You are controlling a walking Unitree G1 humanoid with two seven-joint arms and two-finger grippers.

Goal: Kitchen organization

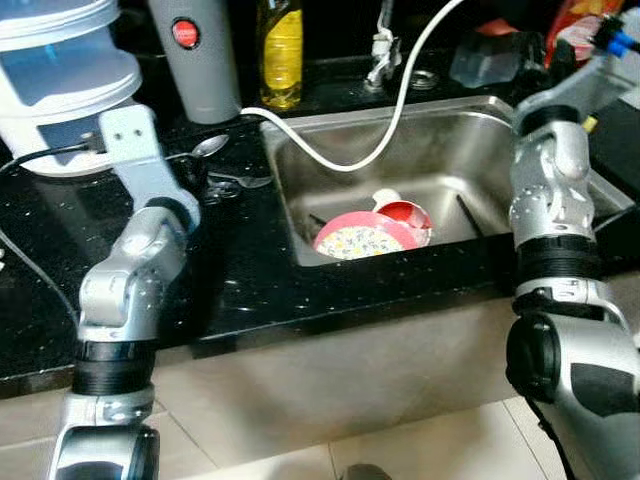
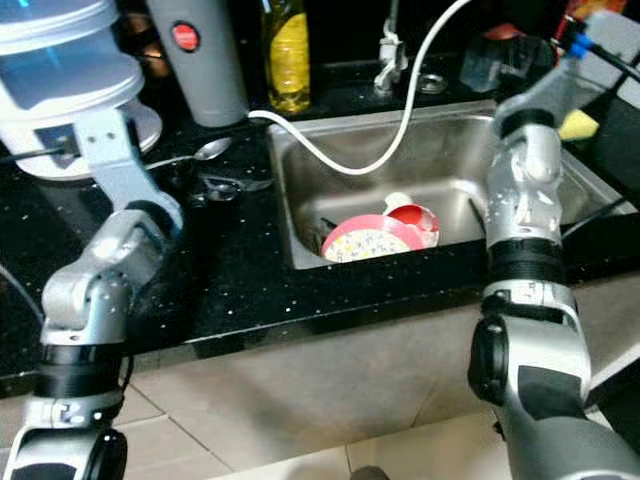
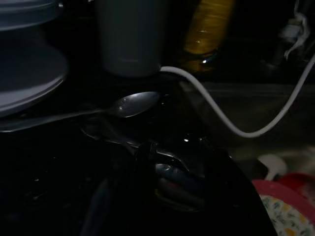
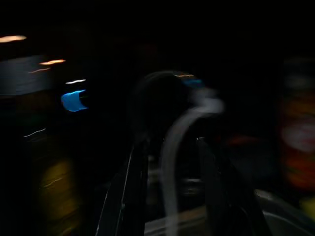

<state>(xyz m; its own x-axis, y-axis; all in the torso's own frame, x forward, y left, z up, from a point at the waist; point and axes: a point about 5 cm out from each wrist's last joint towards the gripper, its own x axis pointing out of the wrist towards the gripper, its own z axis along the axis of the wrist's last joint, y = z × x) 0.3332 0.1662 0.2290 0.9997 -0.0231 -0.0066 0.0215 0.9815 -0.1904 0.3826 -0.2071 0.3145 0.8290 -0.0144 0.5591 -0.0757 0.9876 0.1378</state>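
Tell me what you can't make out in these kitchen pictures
- Right gripper: right wrist view is dark and blurred, so its finger state is unclear.
- Left gripper: left wrist view is too dark to tell open from shut.
- Red cup: partly hidden behind the pink plate in the sink.

Plate (image 1: 362, 240) in sink (image 1: 480, 130), spoon (image 1: 205, 148) left.

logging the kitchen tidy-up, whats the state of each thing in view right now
sink: no standing water seen, dishes inside
pink plate: leaning tilted in the sink
red cup: on its side behind the plate
white hose: draped from counter into the sink
spoon: flat on the black counter
yellow bottle: upright behind the sink
left gripper: low over cutlery on the counter
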